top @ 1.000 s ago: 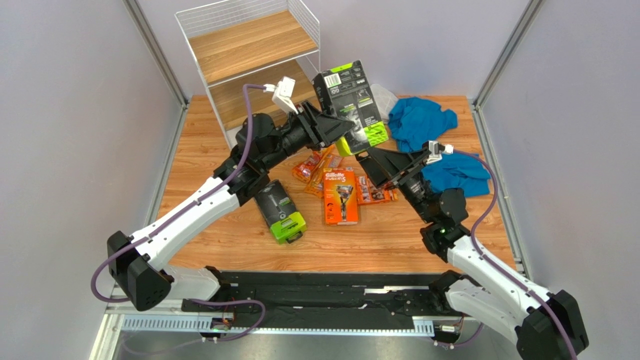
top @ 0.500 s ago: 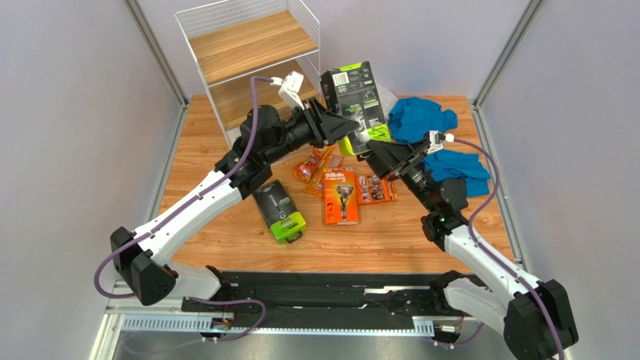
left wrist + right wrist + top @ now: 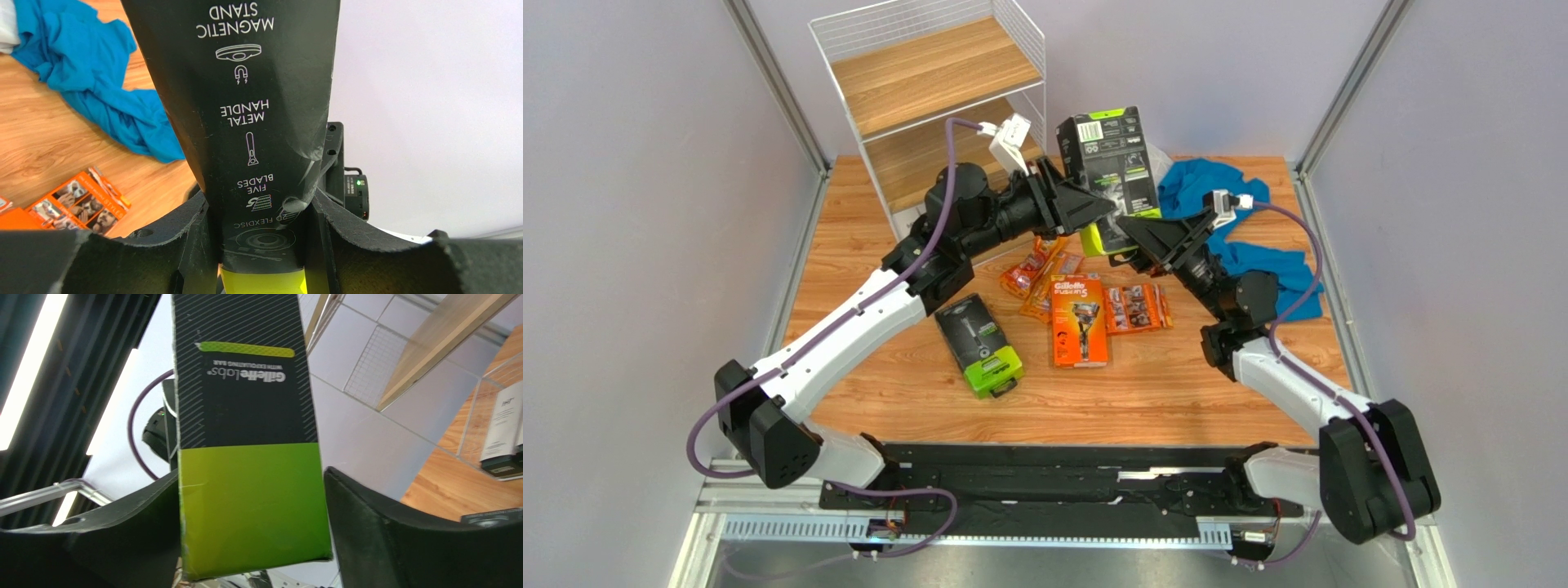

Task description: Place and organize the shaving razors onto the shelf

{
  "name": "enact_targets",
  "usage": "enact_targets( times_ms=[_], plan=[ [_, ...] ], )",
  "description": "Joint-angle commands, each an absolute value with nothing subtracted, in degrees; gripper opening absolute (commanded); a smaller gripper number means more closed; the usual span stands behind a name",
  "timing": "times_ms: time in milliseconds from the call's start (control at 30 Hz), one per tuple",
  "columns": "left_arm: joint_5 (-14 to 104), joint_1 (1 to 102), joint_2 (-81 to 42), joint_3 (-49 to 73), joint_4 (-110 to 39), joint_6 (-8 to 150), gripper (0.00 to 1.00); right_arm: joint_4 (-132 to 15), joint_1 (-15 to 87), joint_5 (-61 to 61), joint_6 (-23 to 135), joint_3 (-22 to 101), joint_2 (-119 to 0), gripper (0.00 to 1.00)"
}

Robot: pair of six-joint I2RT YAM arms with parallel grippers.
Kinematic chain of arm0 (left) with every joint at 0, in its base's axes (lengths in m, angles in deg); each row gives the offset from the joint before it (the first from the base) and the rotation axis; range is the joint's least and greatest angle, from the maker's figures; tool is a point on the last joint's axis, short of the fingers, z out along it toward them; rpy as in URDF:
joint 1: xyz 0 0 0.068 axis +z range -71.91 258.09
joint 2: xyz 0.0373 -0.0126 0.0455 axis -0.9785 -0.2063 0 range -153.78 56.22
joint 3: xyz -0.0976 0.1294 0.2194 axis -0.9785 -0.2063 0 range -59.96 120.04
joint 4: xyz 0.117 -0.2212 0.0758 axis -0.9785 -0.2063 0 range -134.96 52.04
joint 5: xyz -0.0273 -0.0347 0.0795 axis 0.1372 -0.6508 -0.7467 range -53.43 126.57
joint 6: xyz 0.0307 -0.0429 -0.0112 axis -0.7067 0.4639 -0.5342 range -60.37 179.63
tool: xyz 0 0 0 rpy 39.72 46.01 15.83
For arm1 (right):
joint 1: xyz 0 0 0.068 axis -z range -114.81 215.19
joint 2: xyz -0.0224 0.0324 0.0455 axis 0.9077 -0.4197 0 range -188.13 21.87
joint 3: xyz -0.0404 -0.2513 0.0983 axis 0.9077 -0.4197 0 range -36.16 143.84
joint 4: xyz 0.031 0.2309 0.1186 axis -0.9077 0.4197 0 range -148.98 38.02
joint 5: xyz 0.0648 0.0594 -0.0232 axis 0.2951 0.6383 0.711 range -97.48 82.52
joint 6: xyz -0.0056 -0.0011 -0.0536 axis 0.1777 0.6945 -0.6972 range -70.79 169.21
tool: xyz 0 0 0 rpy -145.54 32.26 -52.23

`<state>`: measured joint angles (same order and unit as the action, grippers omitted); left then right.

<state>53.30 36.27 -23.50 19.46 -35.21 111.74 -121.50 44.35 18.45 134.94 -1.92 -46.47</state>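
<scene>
A black shaving razor pack with a lime-green end hangs above the table's back middle, upright and a little tilted. My left gripper is shut on its lower part, and the left wrist view shows the pack pinched between both jaws of that gripper. My right gripper reaches in from the right. It stands open around the pack's lime end, the left finger at the edge and a thin gap at the right finger. The shelf stands at the back left.
A second black and lime pack, an orange Gillette box and small orange blister packs lie on the table. Blue cloth is bunched at the back right. Slim grey-white boxes stand on the shelf's lower tier.
The left arm has carried the pack a little right and more upright. The right arm has moved a little toward the back until its jaws straddle the lime end, and they have narrowed slightly.
</scene>
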Motion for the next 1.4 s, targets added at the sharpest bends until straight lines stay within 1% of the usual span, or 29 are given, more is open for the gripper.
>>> enact_targets(
  times_ms=[0, 67, 100, 200, 267, 300, 333, 400, 433, 467, 500, 533, 600, 633, 667, 800, 833, 900, 933, 1033, 1200, 1367],
  plan=[
    [54.76, 36.7, -22.18, 22.57, -28.2, 113.33, 0.0, -132.19, 44.62, 20.91, 138.41, -0.47, -48.09, 0.67],
    [54.59, 36.87, -22.09, 21.78, -27.59, 113.59, 0.0, -132.55, 44.62, 20.91, 138.59, -0.91, -47.83, 0.53],
    [54.5, 36.87, -22.0, 21.52, -27.24, 113.94, 0.0, -132.63, 44.62, 21.0, 138.68, -1.0, -47.74, 0.44],
    [53.63, 36.87, -21.57, 20.11, -26.27, 114.2, 0.0, -132.28, 44.62, 21.0, 138.94, -1.62, -46.78, 0.27],
    [52.4, 36.87, -21.21, 18.97, -25.83, 114.03, 0.0, -132.19, 44.71, 21.0, 138.94, -2.23, -45.82, 0.22],
    [52.04, 37.05, -20.69, 18.62, -26.0, 113.68, 0.03, -131.41, 44.62, 20.91, 138.85, -2.41, -45.46, 0.2],
    [51.69, 37.22, -20.33, 18.01, -26.7, 113.16, 0.08, -130.79, 44.62, 20.91, 138.77, -2.67, -45.02, 0.2],
    [50.46, 37.49, -19.11, 17.48, -28.19, 111.06, 0.35, -128.08, 44.71, 21.17, 137.72, -3.11, -43.44, 0.18],
    [50.02, 37.58, -18.58, 17.13, -30.72, 110.09, 0.57, -126.67, 44.62, 21.17, 137.28, -3.2, -42.83, 0.18],
    [48.71, 37.66, -18.05, 17.12, -32.4, 109.12, 0.67, -124.92, 44.71, 21.43, 136.05, -3.03, -42.21, 0.17],
    [47.66, 37.75, -17.0, 17.04, -34.25, 106.93, 0.74, -121.59, 44.62, 21.78, 135.17, -2.77, -40.9, 0.16],
    [46.51, 37.84, -16.38, 16.77, -37.66, 106.13, 0.84, -119.82, 44.62, 21.96, 134.47, -2.68, -40.19, 0.15],
    [47.29, 39.15, -14.54, 16.68, -42.51, 102.8, 0.88, -114.47, 44.62, 22.31, 132.28, -2.33, -38.09, 0.14],
    [46.86, 39.33, -13.92, 16.51, -46.53, 102.0, 0.95, -112.79, 44.62, 22.32, 131.57, -1.89, -37.38, 0.14],
    [44.5, 39.42, -12.96, 16.25, -48.57, 100.6, 0.99, -111.03, 44.62, 22.4, 130.69, -1.71, -36.76, 0.13],
    [36.75, 39.6, -5.94, 13.44, -58.5, 97.43, 0.99, -99.19, 44.62, 23.02, 125.86, 0.13, -34.04, 0.12],
    [34.4, 39.6, -4.79, 12.47, -64.0, 97.16, 0.99, -96.8, 44.62, 23.28, 124.8, 0.83, -33.07, 0.11],
    [29.47, 39.51, -0.5, 10.89, -69.39, 97.5, 0.99, -90.05, 44.53, 23.37, 122.52, 2.77, -32.28, 0.11],
    [27.97, 39.6, 1.1, 8.45, -74.29, 98.12, 0.99, -88.53, 44.53, 23.46, 120.85, 3.38, -31.66, 0.1],
    [24.54, 39.68, 8.21, 2.02, -80.57, 99.61, 0.99, -83.95, 44.53, 23.72, 118.56, 5.41, -31.48, 0.09],
    [25.58, 39.77, 19.54, -6.93, -87.34, 104.44, 0.99, -77.54, 42.6, 23.9, 114.6, 11.72, -33.67, 0.07],
    [28.83, 39.6, 24.4, -11.35, -89.55, 107.0, 0.99, -73.75, 38.39, 23.72, 110.82, 20.86, -39.21, 0.05]
  ],
)
